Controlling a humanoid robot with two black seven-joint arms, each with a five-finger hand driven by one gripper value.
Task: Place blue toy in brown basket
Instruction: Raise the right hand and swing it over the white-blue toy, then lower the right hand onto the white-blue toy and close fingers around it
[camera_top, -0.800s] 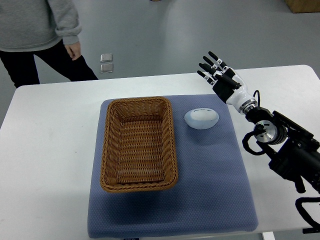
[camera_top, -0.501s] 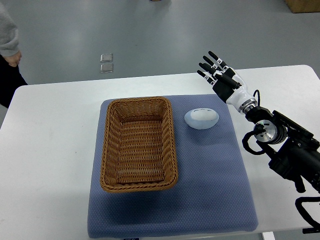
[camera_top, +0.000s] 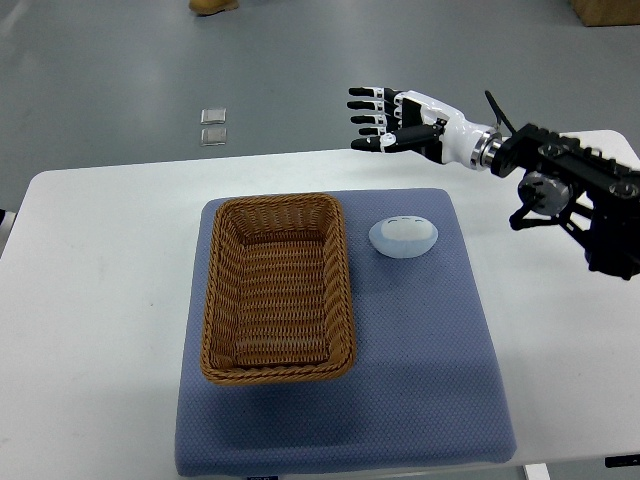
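A pale blue rounded toy (camera_top: 403, 237) lies on the blue mat (camera_top: 420, 360), just right of the brown wicker basket (camera_top: 277, 288). The basket is empty. My right hand (camera_top: 385, 120) hangs in the air beyond the table's far edge, above and behind the toy, fingers spread and pointing left, holding nothing. Its arm (camera_top: 570, 190) comes in from the right edge. The left arm is out of view.
The mat lies on a white table (camera_top: 90, 330). A person's shoe (camera_top: 213, 6) shows at the top edge on the grey floor. Two small metal floor plates (camera_top: 212, 127) lie beyond the table.
My right arm has swung up and left, the hand turning from pointing away to pointing left. The person at the far left has walked out of view.
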